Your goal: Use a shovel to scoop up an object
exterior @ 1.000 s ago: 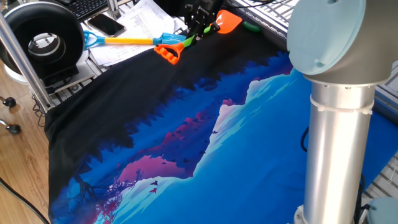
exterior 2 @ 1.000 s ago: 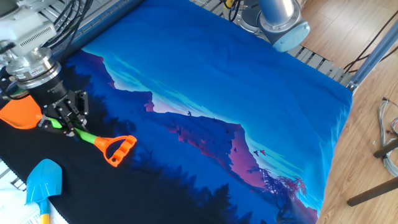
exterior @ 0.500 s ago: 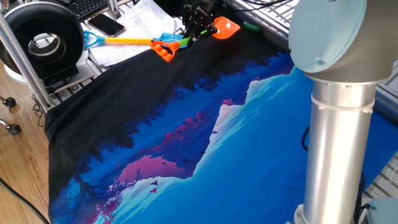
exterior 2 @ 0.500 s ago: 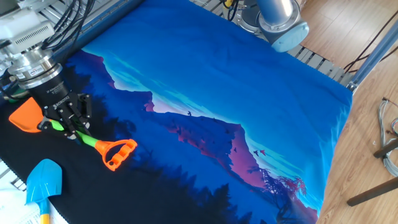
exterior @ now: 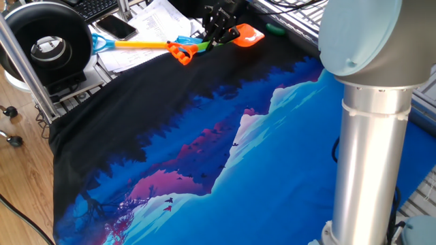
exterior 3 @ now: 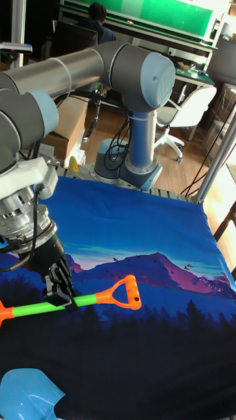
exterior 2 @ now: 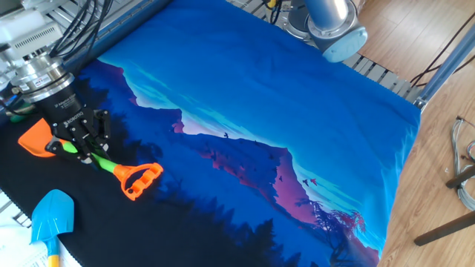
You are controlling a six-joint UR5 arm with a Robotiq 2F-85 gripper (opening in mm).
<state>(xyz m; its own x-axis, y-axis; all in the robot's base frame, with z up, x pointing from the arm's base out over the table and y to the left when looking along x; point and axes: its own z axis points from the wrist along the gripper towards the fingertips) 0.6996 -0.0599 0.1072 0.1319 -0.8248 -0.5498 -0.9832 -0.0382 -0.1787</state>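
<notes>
Gripper: fingers narrow, clamped on lime-green shaft of the shovel, approx. midway btw orange blade and D-handle; same hold in tall fixed view, shaft running crosswise thru the jaws. Vs. 1 s ago: blade end dipped lower and edged a bit toward cloth centre, handle end raised and drawn in, so the tool now looks closer to level instead of blade-high. Grip point on shaft unchanged, no slip visible. Meaning for task: pick-up of tool done, now reads as the set-up for the scoop, blade being brought down to skimming height. The object: small dark green piece at far edge of table, on the black part of the mountain-print cloth, near blade tip but still apart from it; not on blade, so scoop not yet done. Hidden or too small to make out in other fixed view and tall fixed view. Whether blade touches cloth: can't tell. Next, prob.: blade edge flat and low, pushed toward the piece; risk of shoving it off table edge rather than riding under it. Blue-bladed shovel w/ yellow shaft lying beside, untouched, irrelevant.
</notes>
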